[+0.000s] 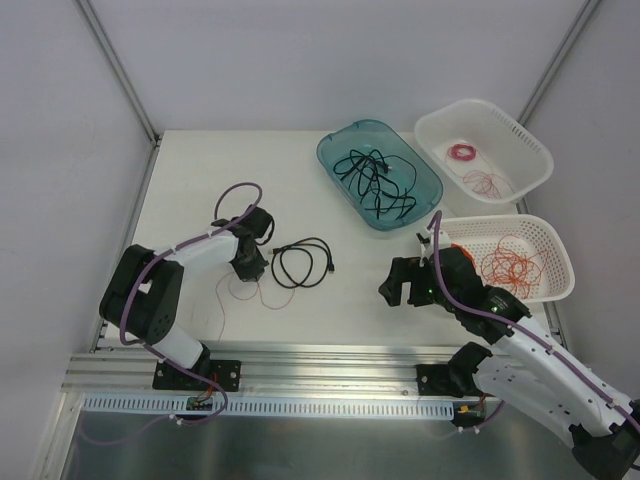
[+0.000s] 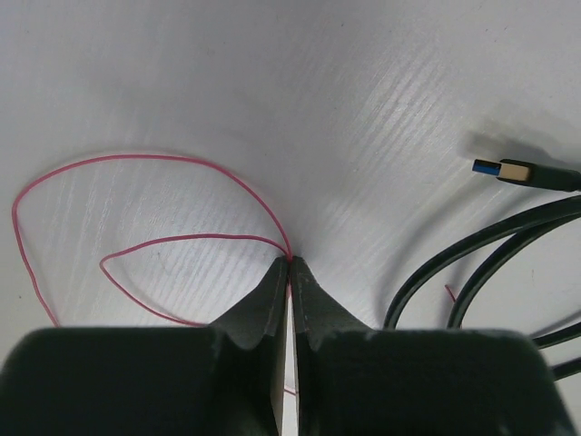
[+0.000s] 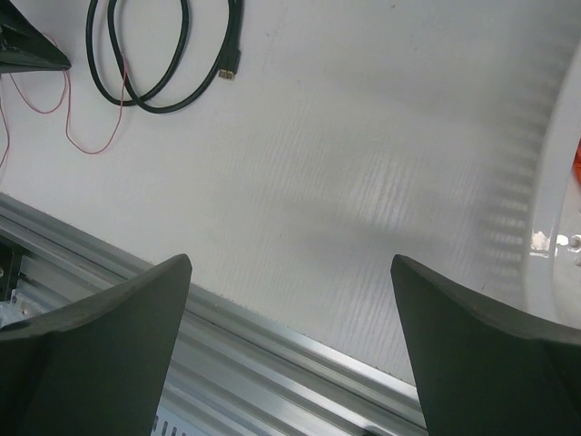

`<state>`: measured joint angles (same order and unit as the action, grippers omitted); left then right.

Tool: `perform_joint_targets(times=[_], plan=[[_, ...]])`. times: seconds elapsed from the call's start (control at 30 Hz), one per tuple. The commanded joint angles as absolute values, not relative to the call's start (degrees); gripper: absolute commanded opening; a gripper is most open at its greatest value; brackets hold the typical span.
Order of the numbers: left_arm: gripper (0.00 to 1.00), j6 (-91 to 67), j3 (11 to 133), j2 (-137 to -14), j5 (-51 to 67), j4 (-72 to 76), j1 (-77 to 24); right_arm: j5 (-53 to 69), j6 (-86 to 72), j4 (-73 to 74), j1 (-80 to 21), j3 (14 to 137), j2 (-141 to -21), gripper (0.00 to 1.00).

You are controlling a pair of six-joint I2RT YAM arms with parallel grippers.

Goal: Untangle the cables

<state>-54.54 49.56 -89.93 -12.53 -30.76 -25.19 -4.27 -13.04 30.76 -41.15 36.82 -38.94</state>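
Note:
A hair-thin red wire [image 2: 154, 159] lies in loose loops on the white table. My left gripper [image 2: 291, 262] is shut on it, and the wire comes out right at the fingertips. From above, the left gripper [image 1: 245, 272] points down at the table with the red wire [image 1: 262, 297] trailing toward the front. Just right of it lies a thin black cord [image 1: 300, 263] in a loop, its plug [image 2: 508, 171] lying flat. My right gripper [image 1: 400, 285] hovers open over bare table. Its wrist view shows my right gripper [image 3: 290, 263] with nothing between the fingers, and the black cord [image 3: 145, 82] far off.
A teal tray [image 1: 340, 150] at the back holds more black cords [image 1: 378, 180]. A white basket [image 1: 530, 150] at the back right holds a pink coil [image 1: 462, 153]. A nearer white basket [image 1: 560, 270] holds orange-red wire [image 1: 515, 268]. An aluminium rail [image 1: 300, 360] runs along the front edge.

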Motion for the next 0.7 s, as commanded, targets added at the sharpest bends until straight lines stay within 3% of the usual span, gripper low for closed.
perform_joint_targets(times=[0.0,0.37,0.67], plan=[[0.00,-53.97,47.99,-90.37,-16.17,-32.07,-25.49,-4.83,-12.83,28.92,-41.40,36.74,-38.06,0.97],[0.00,-41.24,55.80,-71.74,-25.74,-37.62,-26.01,-2.20,-12.83,27.25,-41.48,37.18,-38.32,0.97],[0.00,-19.88,65.91,-63.20,-24.79,-37.27,-36.55,6.15,-12.39,20.22,-43.24,39.02,-40.34,0.97]])
